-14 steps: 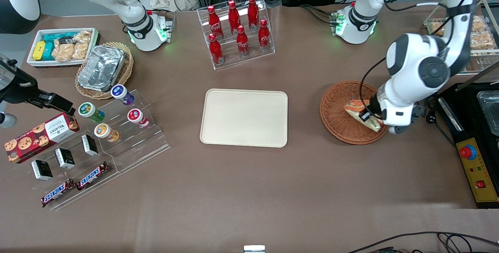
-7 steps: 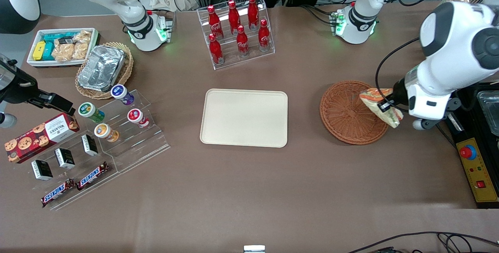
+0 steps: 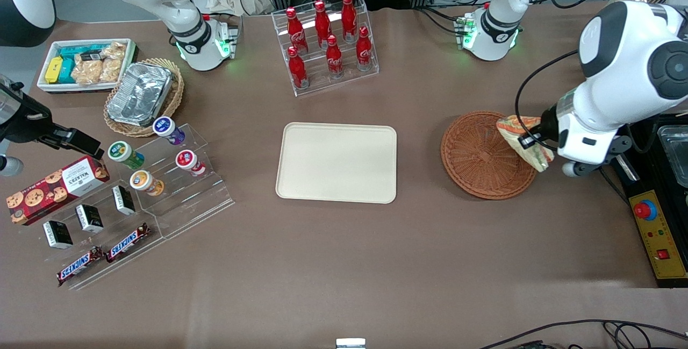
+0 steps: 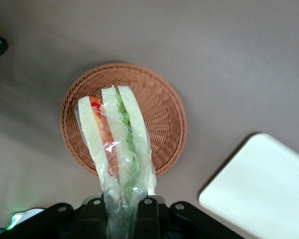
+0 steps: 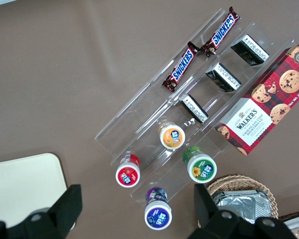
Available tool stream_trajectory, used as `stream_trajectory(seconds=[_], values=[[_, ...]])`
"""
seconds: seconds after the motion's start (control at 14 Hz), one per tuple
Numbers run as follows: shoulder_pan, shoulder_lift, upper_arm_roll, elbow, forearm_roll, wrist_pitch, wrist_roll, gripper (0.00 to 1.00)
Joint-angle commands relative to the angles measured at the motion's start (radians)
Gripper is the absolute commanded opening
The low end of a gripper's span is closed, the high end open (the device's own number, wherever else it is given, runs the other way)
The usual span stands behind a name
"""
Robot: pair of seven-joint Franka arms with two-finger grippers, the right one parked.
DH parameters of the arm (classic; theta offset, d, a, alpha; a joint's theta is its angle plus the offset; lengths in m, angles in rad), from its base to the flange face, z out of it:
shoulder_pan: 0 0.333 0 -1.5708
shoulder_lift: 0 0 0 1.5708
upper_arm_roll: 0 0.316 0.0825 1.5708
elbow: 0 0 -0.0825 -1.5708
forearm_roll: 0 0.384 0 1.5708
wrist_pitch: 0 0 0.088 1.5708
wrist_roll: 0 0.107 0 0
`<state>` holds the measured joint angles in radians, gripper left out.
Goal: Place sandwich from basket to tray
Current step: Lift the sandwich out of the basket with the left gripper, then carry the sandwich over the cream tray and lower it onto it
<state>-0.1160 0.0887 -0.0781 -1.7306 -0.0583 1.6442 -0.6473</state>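
Observation:
The wrapped sandwich (image 3: 520,140) (image 4: 117,144), white bread with green and red filling, hangs in the air above the rim of the reddish-brown basket (image 3: 478,156) at the working arm's end. My left gripper (image 3: 529,140) (image 4: 122,214) is shut on the sandwich's narrow end. Nothing lies in the basket (image 4: 159,114). The cream tray (image 3: 337,162) (image 4: 261,194) rests flat at the table's middle, bare, a good way from the gripper toward the parked arm's end.
A clear rack of red cola bottles (image 3: 325,40) stands farther from the front camera than the tray. A black control box with a red button (image 3: 647,214) sits at the working arm's end of the table. Snack racks (image 3: 134,198) and a foil-lined basket (image 3: 142,96) lie toward the parked arm's end.
The gripper lifted the sandwich out of the basket and up over its rim at the working arm's end, then drifted slightly farther from the front camera.

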Motion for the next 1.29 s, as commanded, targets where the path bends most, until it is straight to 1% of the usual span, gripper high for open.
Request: stream_trajectory(seconds=[0.0, 0.14, 0.29, 0.36, 0.5, 0.79, 0.93, 1.0, 1.21], values=[[-0.051, 0.011, -0.002, 0.020, -0.001, -0.029, 0.028, 0.00], [-0.073, 0.011, -0.009, 0.011, -0.003, -0.029, 0.055, 0.00], [-0.120, 0.022, -0.028, 0.017, 0.029, -0.026, 0.074, 0.00], [-0.126, 0.023, -0.029, 0.019, 0.028, -0.020, 0.074, 0.00], [-0.134, 0.025, -0.031, 0.020, -0.003, 0.000, 0.060, 0.00], [-0.188, 0.037, -0.043, 0.011, -0.011, 0.141, 0.067, 0.00], [-0.215, 0.057, -0.055, -0.013, -0.057, 0.234, 0.074, 0.00], [-0.234, 0.068, -0.058, -0.021, -0.057, 0.277, 0.078, 0.00], [-0.318, 0.156, -0.058, -0.021, -0.054, 0.396, 0.080, 0.00]])
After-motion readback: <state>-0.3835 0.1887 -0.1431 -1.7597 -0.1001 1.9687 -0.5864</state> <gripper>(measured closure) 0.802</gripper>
